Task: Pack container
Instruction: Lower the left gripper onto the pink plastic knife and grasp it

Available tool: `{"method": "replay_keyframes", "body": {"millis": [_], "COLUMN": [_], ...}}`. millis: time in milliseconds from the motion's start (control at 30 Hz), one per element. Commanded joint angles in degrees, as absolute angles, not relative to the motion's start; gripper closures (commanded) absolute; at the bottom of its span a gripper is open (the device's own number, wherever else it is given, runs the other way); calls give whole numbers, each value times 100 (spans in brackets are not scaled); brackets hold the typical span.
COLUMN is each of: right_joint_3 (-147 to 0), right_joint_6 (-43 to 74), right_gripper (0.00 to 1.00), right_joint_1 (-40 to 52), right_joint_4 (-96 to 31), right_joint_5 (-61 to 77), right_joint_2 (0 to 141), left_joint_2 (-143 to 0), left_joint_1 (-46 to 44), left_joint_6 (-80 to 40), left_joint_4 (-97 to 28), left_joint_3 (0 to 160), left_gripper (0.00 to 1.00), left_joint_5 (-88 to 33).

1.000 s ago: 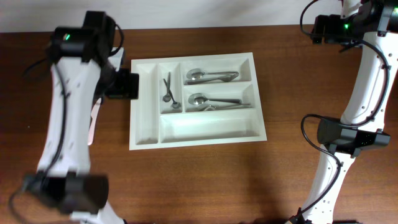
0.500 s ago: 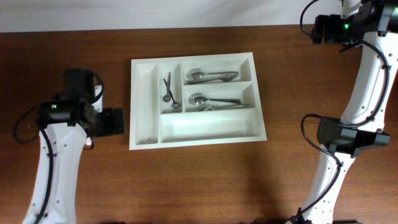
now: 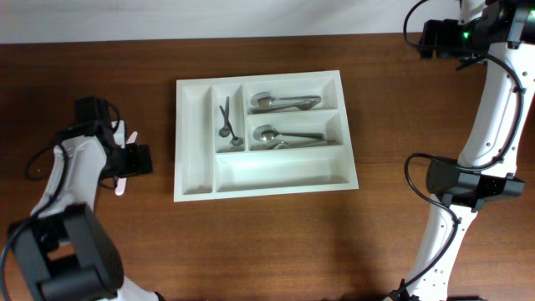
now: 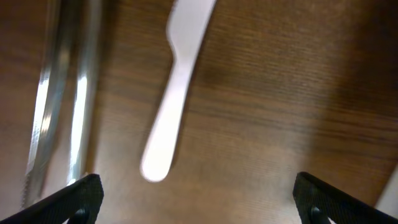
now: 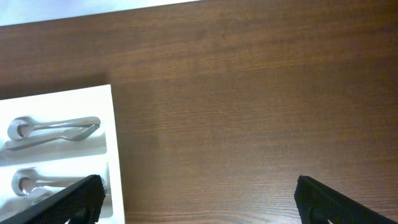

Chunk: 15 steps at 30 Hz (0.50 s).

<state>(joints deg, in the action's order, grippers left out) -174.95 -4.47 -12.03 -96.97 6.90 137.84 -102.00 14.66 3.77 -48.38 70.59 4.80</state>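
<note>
White plastic utensil (image 4: 177, 87) lies loose on the desk (image 3: 276, 242) near the container (image 3: 194, 159) — the left gripper (image 4: 199, 198) above it, jaws wide, probably to straddle it — while the right gripper (image 5: 199, 200) hangs wide-jawed too.

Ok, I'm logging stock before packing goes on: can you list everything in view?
container: 1, white, table centre, five compartments.
metal cutlery: several, silver, in three container compartments; exact count unclear.
plastic utensil: 1, white, on the table left of the container.
metal pieces: apparently 2, silver, beside the plastic utensil; type unclear.
table: 1, brown wood.
arms: 2, white with black joints, either side.
left gripper: 1, black, open above the plastic utensil.
right gripper: 1, black, open over bare table right of the container.
</note>
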Motion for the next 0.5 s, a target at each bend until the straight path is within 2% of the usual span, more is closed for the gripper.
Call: {"method": "replay_keyframes", "body": {"millis": [0,400,467], "right_joint_3": [-17502,-17502,-17502], "right_joint_6": [-399,-399,-399], "right_gripper": [1,1,1], "right_joint_1": [-1240,-1240,-1240], "right_joint_4": [-9719,-9719,-9719], "right_joint_5": [681,681,681], "right_joint_2": [13729,13729,13729], "left_joint_2": [-10565,-10840,-10877], "left_joint_1": [1479,1479,1481], "left_joint_6": [1044,1900,1898], "left_joint_4": [-4646,-3975,-3822], "left_joint_3": [7050,7052,7054], "left_gripper": [0,1,6], "left_joint_5": [364,-21,-23]}}
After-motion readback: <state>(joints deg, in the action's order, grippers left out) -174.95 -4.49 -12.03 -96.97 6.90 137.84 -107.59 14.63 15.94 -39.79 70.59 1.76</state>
